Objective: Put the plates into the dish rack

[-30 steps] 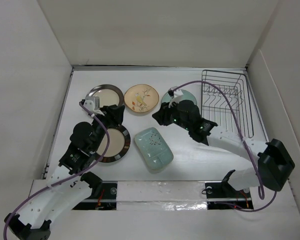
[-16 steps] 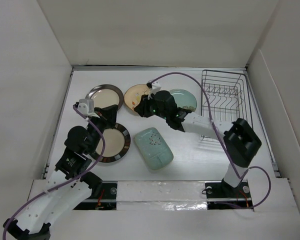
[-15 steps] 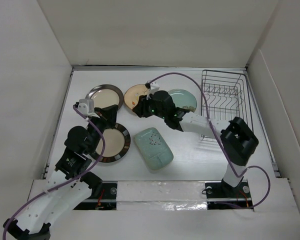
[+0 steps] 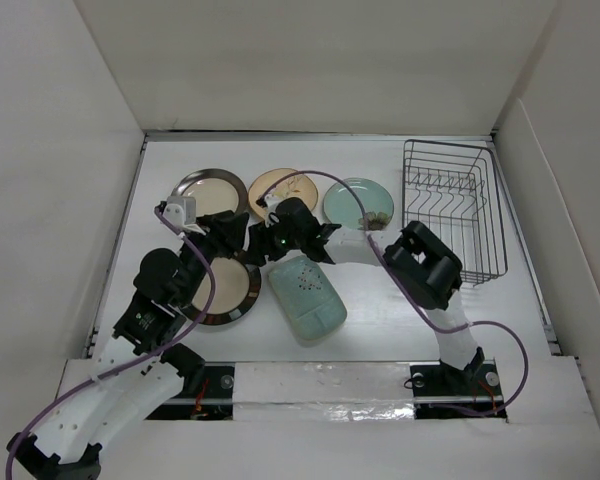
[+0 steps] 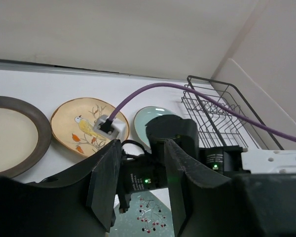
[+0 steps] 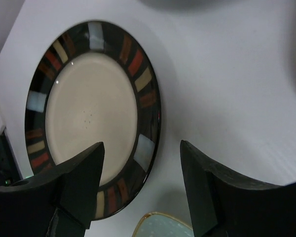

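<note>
Top view, left to right.

Left gripper (image 5: 140,144): released, fingers spread, nothing between them. It hangs over the 12 o'clock edge of the near dark-rimmed plate (image 4: 228,288) and points toward 1 o'clock, passing above the right arm.

Far dark-rimmed plate (image 4: 208,190): flat, at 12 o'clock from the near one and just beside it.

Right gripper (image 6: 140,148): also released, jaws wide, empty. It is reached across to mid-table and sits just off the near plate's 1 o'clock rim. In its wrist view the banded rim runs into the gap between the fingers; its exact height above the rim cannot be told.

Cream floral plate (image 4: 280,190): at 12 o'clock from the right gripper. Speckled dish (image 4: 307,298): at 5 o'clock from the right gripper, long axis running 11 to 5 o'clock. Pale-teal flowered plate (image 4: 340,205): at 2 o'clock from the right gripper. Dish rack (image 4: 450,215): at 3 o'clock, well apart, no plate in it.

Judgement: nothing is loaded yet; all five dishes lie flat. The coming move turns on the near dark-rimmed plate, which lies at 7 o'clock from the right pincer. The plate is round, so it has no long axis and the nearest rim will serve. The right pincer is much nearer, and the rack is on the right arm's side, which favours that arm. Risk: the two grippers look close from above, but the left is much higher, so a clash is possible only if that height gap closes.
</note>
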`<state>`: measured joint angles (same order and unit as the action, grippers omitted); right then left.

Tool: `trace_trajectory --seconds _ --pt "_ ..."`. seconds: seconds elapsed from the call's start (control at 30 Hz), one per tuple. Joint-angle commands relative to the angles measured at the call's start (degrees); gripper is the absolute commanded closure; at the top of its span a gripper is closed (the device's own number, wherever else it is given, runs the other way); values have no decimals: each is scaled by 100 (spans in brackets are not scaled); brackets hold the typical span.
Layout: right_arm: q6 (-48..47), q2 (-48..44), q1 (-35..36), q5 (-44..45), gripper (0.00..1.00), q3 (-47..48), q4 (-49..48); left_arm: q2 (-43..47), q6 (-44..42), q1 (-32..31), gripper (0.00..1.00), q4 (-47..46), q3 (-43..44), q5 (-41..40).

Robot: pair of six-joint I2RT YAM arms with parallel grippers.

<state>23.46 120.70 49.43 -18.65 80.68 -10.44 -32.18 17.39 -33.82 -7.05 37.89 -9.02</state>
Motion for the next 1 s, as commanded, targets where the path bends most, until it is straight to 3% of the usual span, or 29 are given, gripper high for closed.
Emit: trace_trajectory --seconds 0.0,0.2,0.5,0.6,0.7,0.73,0.97 --pt "-26 233 40 -578 32 438 -21 -42 -69 -37 63 -209 113 172" --pt "-9 770 155 -736 35 843 314 -77 -86 -37 62 -200 113 198" --pt "650 1104 207 -1553 59 527 -503 2 -78 -37 62 -306 87 119" --pt "721 1157 207 -1703 70 553 -521 -42 -78 -37 62 -201 105 111" --pt "765 1105 207 -1721 88 510 -599 45 -78 -37 63 -297 87 102" --pt "878 1070 207 -1729 98 475 -687 46 -78 -37 62 -306 61 93" --pt "1722 244 207 -1712 100 -35 -2301 63 -78 -37 63 -262 78 49"
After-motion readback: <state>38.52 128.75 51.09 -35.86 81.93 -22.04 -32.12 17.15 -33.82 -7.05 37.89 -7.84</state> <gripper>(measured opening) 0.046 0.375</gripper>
